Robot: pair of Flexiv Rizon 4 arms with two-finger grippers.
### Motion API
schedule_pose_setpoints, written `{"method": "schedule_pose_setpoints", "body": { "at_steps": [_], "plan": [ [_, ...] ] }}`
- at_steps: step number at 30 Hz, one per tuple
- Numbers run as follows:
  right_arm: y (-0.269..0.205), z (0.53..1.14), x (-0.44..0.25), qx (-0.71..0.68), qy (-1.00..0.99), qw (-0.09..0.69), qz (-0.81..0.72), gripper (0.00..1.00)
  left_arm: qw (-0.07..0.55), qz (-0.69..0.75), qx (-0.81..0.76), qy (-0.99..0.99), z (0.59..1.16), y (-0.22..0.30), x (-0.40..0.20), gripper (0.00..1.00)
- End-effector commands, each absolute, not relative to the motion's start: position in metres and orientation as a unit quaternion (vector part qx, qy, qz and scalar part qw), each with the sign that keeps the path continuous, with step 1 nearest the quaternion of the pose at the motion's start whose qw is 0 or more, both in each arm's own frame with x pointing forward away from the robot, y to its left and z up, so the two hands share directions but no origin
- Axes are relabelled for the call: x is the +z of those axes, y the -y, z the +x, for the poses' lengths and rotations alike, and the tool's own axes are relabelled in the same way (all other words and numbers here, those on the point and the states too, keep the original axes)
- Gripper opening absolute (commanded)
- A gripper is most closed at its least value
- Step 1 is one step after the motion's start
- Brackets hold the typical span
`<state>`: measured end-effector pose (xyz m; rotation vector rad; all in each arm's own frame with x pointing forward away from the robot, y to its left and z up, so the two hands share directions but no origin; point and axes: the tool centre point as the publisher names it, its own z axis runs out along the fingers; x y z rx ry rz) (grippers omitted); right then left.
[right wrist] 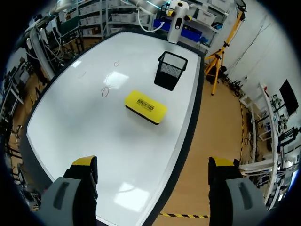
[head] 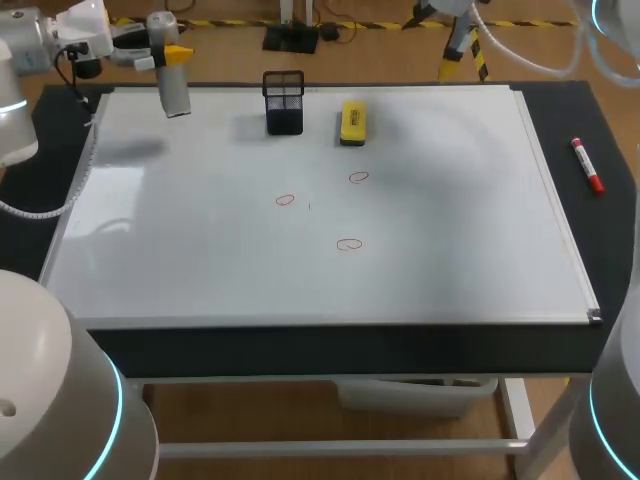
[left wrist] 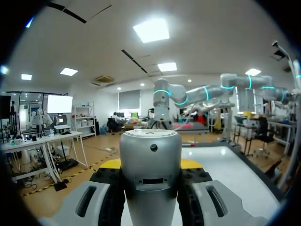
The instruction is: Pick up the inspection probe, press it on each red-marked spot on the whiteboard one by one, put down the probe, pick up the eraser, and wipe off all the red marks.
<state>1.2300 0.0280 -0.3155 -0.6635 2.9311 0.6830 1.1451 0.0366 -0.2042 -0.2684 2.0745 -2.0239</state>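
The inspection probe (head: pixel 174 88), a grey cylinder, hangs above the whiteboard's (head: pixel 450 220) far left corner. My left gripper (head: pixel 172 52) is shut on it, and in the left wrist view the probe (left wrist: pixel 150 169) fills the gap between the fingers. Three red marks (head: pixel 286 199) (head: pixel 359 177) (head: pixel 348 244) lie mid-board. The yellow eraser (head: pixel 352 122) rests near the far edge. My right gripper (right wrist: pixel 153 165) is open and empty, high over the board's far edge, with the eraser (right wrist: pixel 145 107) ahead of it.
A black mesh holder (head: pixel 284 102) stands just left of the eraser and shows again in the right wrist view as the holder (right wrist: pixel 170 70). A red marker pen (head: pixel 587 165) lies on the dark table to the right of the board.
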Motion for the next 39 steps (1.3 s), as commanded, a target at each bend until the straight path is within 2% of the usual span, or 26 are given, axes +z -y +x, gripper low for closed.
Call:
{"method": "schedule_pose_setpoints", "body": {
  "at_steps": [1,11,18,39],
  "plan": [
    [-0.034,1.235,-0.318,0.158,-0.943,-0.112,-0.269,1.0,0.117,-0.093,-0.69,-0.708,1.143,-0.036,-0.202,0.0],
    [-0.036,1.238,-0.326,0.089,-0.936,-0.095,-0.328,1.0,0.117,-0.093,-0.69,-0.708,1.143,-0.036,-0.202,0.0],
    [-0.044,1.236,-0.326,0.116,-0.924,-0.074,-0.357,1.0,0.117,-0.093,-0.69,-0.708,1.143,-0.036,-0.202,0.0],
    [-0.048,1.238,-0.33,0.112,-0.909,-0.088,-0.391,1.0,0.117,-0.093,-0.69,-0.708,1.143,-0.036,-0.202,0.0]
  ]
}}
